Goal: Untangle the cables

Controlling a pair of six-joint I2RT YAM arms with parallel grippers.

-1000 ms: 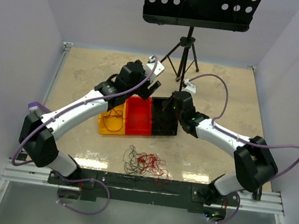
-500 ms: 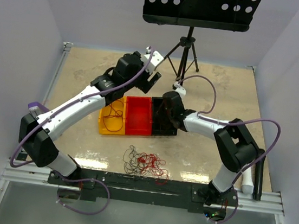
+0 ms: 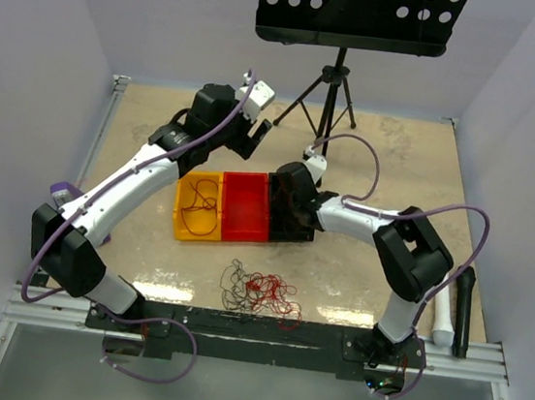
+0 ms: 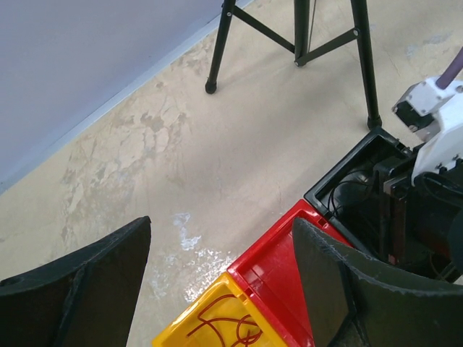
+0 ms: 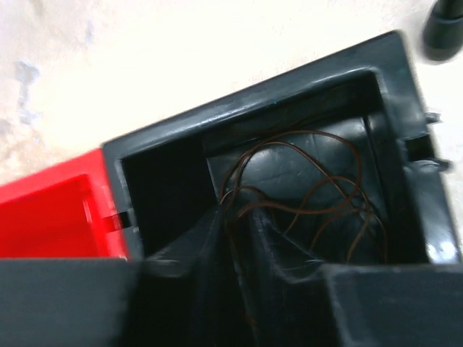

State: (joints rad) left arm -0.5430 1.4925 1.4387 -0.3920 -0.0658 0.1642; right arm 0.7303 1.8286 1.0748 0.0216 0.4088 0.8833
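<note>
Brown cable [image 5: 311,181] lies looped inside the black bin [image 5: 253,101], where the right arm's jaws reach down. They stand narrow, a thin slit with the wire running into it; whether they pinch it cannot be told. Red bin [image 3: 247,207] sits at the black bin's 9 o'clock, and the yellow bin [image 3: 181,231] sits beyond that, holding a red cable [image 4: 228,322]. Left arm [image 3: 133,179] holds its jaws wide and empty above the tabletop [image 3: 400,158], at 12 o'clock of the red bin. Tangle [image 3: 258,290] of red and dark cables rests at 6 o'clock of the bins, near the arm bases and apart from both arms. The step looks like dropping a separated brown cable into its bin. It would be best to open the jaws fully and lift straight up so no loop snags a finger and trails out. The next strand is best taken from the tangle's edge.
</note>
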